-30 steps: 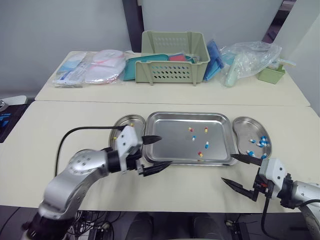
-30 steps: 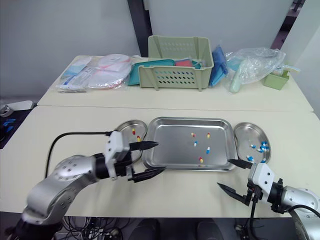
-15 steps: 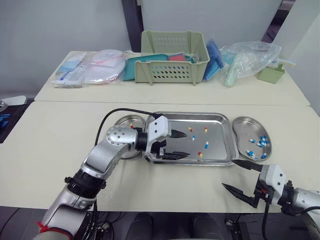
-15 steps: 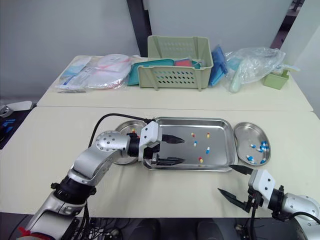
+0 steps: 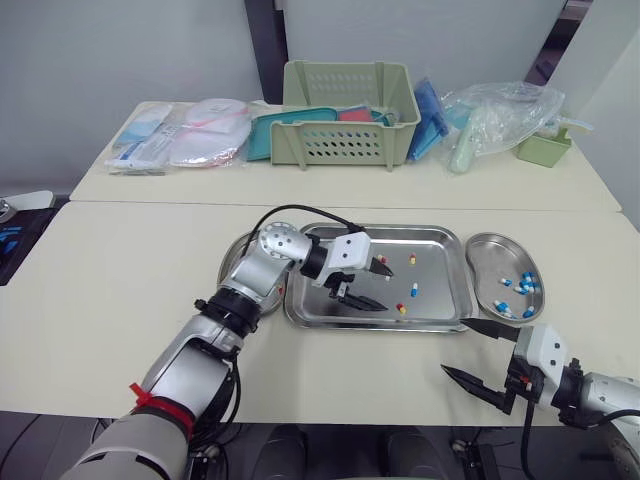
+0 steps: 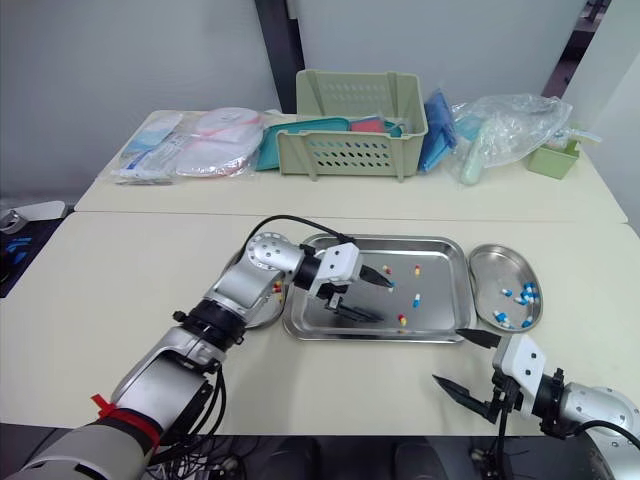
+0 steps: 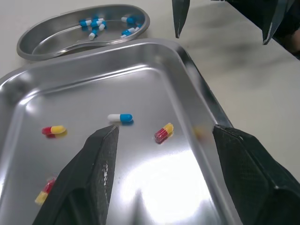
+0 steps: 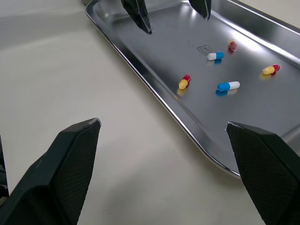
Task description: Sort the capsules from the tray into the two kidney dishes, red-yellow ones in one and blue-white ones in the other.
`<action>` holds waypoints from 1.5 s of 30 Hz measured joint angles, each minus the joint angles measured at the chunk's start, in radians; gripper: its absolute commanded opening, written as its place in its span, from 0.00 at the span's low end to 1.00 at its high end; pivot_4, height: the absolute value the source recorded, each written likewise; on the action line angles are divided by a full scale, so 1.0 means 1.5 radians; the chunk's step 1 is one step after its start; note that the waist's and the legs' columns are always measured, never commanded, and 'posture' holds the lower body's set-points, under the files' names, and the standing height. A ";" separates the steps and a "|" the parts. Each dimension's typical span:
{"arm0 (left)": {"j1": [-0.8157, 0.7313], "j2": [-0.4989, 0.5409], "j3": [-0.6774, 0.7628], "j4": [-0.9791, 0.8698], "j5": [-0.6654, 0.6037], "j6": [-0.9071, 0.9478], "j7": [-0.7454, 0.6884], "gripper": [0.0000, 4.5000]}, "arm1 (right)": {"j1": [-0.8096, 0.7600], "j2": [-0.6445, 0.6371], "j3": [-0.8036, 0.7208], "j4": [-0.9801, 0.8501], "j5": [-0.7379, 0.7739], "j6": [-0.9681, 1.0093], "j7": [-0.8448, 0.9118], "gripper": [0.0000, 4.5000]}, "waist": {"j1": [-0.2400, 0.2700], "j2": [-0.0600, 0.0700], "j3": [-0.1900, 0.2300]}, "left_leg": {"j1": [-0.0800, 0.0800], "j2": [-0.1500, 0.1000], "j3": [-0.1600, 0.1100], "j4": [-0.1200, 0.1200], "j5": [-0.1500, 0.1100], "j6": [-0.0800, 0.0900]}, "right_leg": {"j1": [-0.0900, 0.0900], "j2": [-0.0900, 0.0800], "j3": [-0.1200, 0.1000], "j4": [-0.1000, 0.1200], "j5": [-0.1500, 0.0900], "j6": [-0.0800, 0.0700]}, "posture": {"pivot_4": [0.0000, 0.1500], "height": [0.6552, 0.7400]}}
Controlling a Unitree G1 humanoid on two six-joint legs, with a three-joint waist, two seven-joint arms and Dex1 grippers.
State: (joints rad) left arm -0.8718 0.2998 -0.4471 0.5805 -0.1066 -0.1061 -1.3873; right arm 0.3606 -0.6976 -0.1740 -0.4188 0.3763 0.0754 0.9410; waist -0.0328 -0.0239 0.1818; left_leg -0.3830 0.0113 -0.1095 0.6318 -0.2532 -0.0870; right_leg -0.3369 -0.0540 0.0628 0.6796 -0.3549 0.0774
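Your left gripper (image 5: 385,287) is hovering over the middle of the tray (image 5: 440,275), at centre frame, with its fingers partly open and nothing between them. I judge it is sitting there because the loose capsules (image 5: 411,260) are lying just right of its tips and the red-yellow ones belong in the dish on its side. In its wrist view the parted fingers are framing a blue-white capsule (image 7: 120,118) and a red-yellow capsule (image 7: 163,132), apart from each other and both ahead of the tips. You are probably lining up on one of them, though I cannot tell which. Your right gripper (image 5: 457,346) is waiting at lower right, also open and empty, over the table (image 5: 100,300) just off the tray's near corner, probably so that it is leaving the left arm room to work. The right dish (image 5: 480,255), just right of the tray, is holding a cluster of blue-white ones. The left dish (image 5: 233,262), at the tray's left edge, is lying mostly under your left forearm, so its contents are hard to make out. One black finger may also be covering a capsule on the tray floor, so the count of what is remaining is uncertain.
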 measured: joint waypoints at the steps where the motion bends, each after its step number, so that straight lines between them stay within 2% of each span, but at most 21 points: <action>1: -0.004 -0.008 -0.001 0.016 0.007 -0.011 -0.002 0.72 | 0.000 0.000 0.000 -0.003 0.000 0.002 -0.002 1.00 | 0.000 0.000 0.000 | 0.000 0.000 0.000 0.000 0.000 0.000 | 0.000 0.000 0.000 0.000 0.000 0.000 | 1.00 1.00; 9: -0.056 -0.075 -0.004 0.162 0.069 -0.103 -0.007 0.72 | 0.001 0.001 0.000 -0.033 0.008 0.040 -0.019 1.00 | 0.001 0.000 0.000 | 0.000 0.000 0.000 0.000 0.000 0.000 | 0.000 0.000 0.000 0.000 0.000 0.000 | 1.00 1.00; 19: -0.104 -0.124 -0.004 0.280 0.129 -0.171 0.018 0.72 | 0.001 0.001 0.000 -0.061 0.026 0.080 -0.038 1.00 | 0.001 0.000 0.000 | 0.000 0.000 0.000 0.000 0.000 0.000 | 0.000 0.000 0.000 0.000 0.000 0.000 | 1.00 1.00; 42: -0.189 -0.165 -0.014 0.371 0.211 -0.163 -0.007 0.72 | 0.001 0.000 -0.002 -0.112 0.047 0.147 -0.074 1.00 | 0.000 0.000 0.000 | 0.000 0.000 -0.001 0.000 0.000 0.000 | 0.000 0.000 0.000 0.000 0.000 0.000 | 1.00 1.00; 45: -0.195 -0.171 -0.014 0.379 0.219 -0.154 -0.016 0.58 | 0.001 -0.002 -0.003 -0.113 0.050 0.153 -0.077 1.00 | 0.000 0.000 0.000 | 0.000 0.000 -0.001 0.000 0.000 0.000 | 0.000 0.000 0.000 0.000 0.000 0.000 | 1.00 1.00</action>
State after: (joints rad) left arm -1.1645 0.0430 -0.4688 1.1485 0.2212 -0.3367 -1.4120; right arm 0.3625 -0.7001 -0.1788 -0.5885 0.4519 0.3050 0.8253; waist -0.0326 -0.0243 0.1820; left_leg -0.3834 0.0107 -0.1103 0.6324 -0.2532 -0.0869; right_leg -0.3369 -0.0540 0.0623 0.6799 -0.3550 0.0778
